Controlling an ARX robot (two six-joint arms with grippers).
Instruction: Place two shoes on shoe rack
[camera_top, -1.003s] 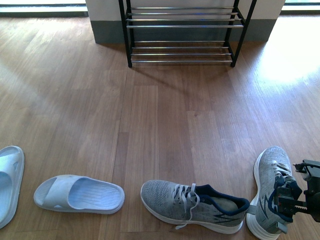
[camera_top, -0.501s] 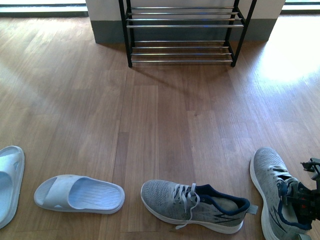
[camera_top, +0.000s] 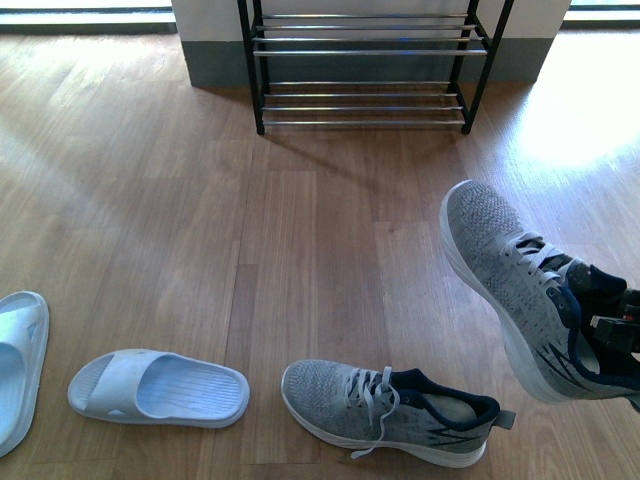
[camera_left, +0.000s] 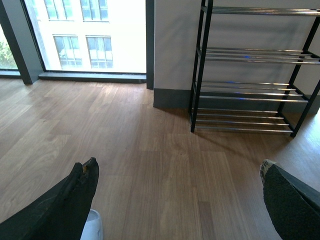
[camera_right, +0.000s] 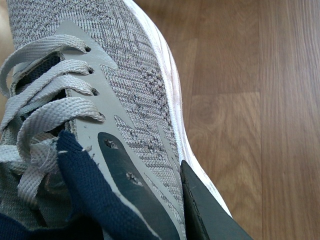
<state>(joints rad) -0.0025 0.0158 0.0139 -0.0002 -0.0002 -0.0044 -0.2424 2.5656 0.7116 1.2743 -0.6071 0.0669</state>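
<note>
A grey sneaker (camera_top: 510, 275) hangs in the air at the right, toe pointing up toward the shoe rack (camera_top: 370, 65). My right gripper (camera_top: 612, 338) is shut on its heel end. In the right wrist view one dark finger (camera_right: 205, 210) presses against the side of that grey sneaker (camera_right: 135, 85). The second grey sneaker (camera_top: 390, 410) lies on the floor in front. A pale blue slide (camera_top: 158, 388) lies at the front left, another slide (camera_top: 18, 360) at the left edge. My left gripper (camera_left: 177, 200) is open above bare floor, facing the shoe rack (camera_left: 250, 70).
The wooden floor (camera_top: 320, 230) stretches between the shoes and the rack. A grey-based wall (camera_top: 215, 60) stands behind the rack. Tall windows (camera_left: 85, 35) fill the wall beside it in the left wrist view.
The right gripper has lifted the grey sneaker off the floor and carried it up and forward, toe rising toward the rack. The other shoes have not moved.
</note>
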